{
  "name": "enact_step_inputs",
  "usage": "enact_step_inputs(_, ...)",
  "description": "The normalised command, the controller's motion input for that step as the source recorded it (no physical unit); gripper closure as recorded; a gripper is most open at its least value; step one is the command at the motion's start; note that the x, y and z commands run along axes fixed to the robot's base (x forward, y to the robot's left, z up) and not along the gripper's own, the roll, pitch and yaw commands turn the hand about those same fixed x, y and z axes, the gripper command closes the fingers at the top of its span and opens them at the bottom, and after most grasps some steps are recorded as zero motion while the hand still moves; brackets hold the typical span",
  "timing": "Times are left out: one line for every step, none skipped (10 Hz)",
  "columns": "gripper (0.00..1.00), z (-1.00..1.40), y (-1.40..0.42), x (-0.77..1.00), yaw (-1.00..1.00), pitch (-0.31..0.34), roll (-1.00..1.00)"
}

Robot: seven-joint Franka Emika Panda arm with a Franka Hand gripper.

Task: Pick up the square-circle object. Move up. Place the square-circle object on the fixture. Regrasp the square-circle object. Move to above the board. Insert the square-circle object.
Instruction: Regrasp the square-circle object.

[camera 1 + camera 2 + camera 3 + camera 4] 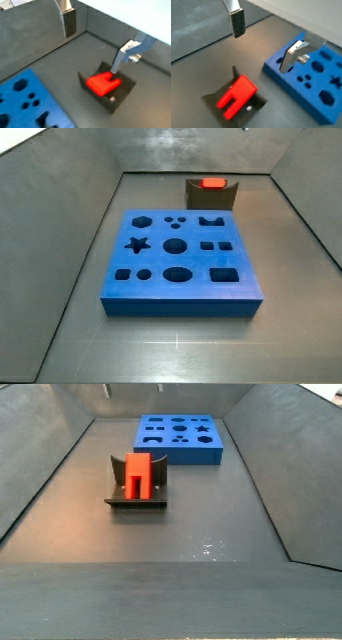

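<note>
Hovering with my hand (264,42) spread wide and empty above the square-circle object (236,95), which rests on the fixture (135,492) centre-left in a side view, I judge regrasping calls for descending squarely across its flat flanks.

Even, soft overhead light, a faint glare spot on the grey floor (207,547), wrist views slightly blurred.

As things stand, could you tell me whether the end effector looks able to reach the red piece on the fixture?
Probably yes: the end effector is open above the red piece, which sits uncovered on the fixture.
</note>
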Motion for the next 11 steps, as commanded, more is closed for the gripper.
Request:
enact_step_inputs(0.0, 0.01, -0.02, -0.02, 0.02, -0.001, 1.0)
enact_step_inputs(0.0, 0.01, -0.02, -0.02, 0.03, 0.001, 1.0)
enact_step_inputs(0.0, 0.01, -0.02, -0.01, 0.03, 0.007, 1.0)
enact_step_inputs(0.0, 0.01, -0.02, 0.0, 0.03, 0.009, 1.0)
enact_step_inputs(0.0, -0.01, -0.02, 0.02, 0.03, 0.02, 1.0)
enact_step_inputs(0.0, -0.01, -0.02, 0.03, 0.03, 0.025, 1.0)
enact_step_inputs(0.0, -0.01, -0.03, 0.05, 0.04, 0.039, 1.0)
enact_step_inputs(0.0, -0.01, -0.03, 0.06, 0.04, 0.047, 1.0)
enact_step_inputs(0.0, -0.01, -0.03, 0.07, 0.05, 0.069, 1.0)
enact_step_inputs(0.0, -0.01, -0.03, 0.09, 0.06, 0.091, 1.0)
enact_step_inputs(0.0, -0.02, -0.04, 0.1, 0.08, 0.129, 1.0)
